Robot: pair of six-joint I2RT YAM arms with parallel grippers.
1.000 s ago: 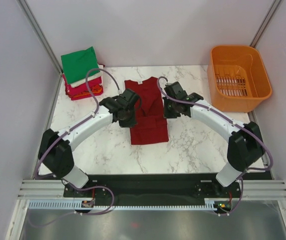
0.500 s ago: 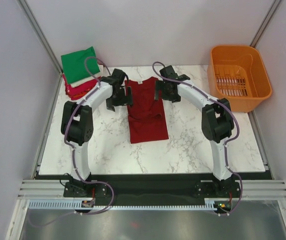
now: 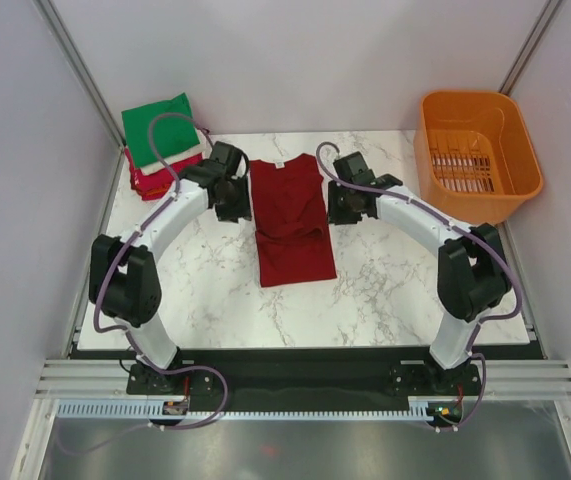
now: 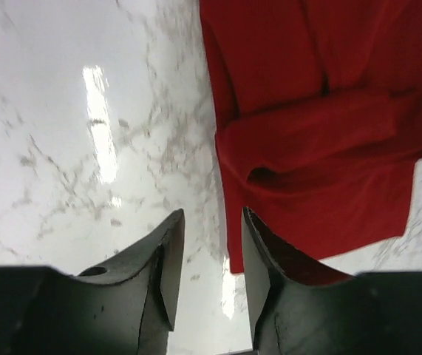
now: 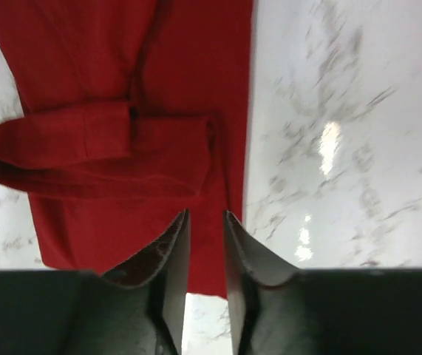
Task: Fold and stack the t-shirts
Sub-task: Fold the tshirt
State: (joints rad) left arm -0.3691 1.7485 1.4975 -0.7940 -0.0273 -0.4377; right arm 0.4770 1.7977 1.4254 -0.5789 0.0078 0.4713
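The dark red t-shirt (image 3: 290, 220) lies flat mid-table as a long narrow strip, its sleeves turned in across the body. My left gripper (image 3: 233, 192) hovers just off the shirt's left edge near the collar end. In the left wrist view its jaws (image 4: 212, 222) stand open with only marble between them and the red cloth (image 4: 321, 140) to their right. My right gripper (image 3: 345, 200) is at the shirt's right edge. Its jaws (image 5: 205, 222) stand open above the red cloth (image 5: 107, 133), holding nothing. A stack of folded t-shirts (image 3: 160, 140), green on top, sits at the back left corner.
An orange plastic basket (image 3: 477, 150) stands at the back right, partly off the marble table (image 3: 395, 290). Grey walls close in both sides and the back. Both arms arch over the table's left and right halves.
Both grippers, shut over the shirt's middle a second ago, carried toward the collar end, opened, and now sit at the shirt's two side edges with jaws narrower. The shirt lies released.
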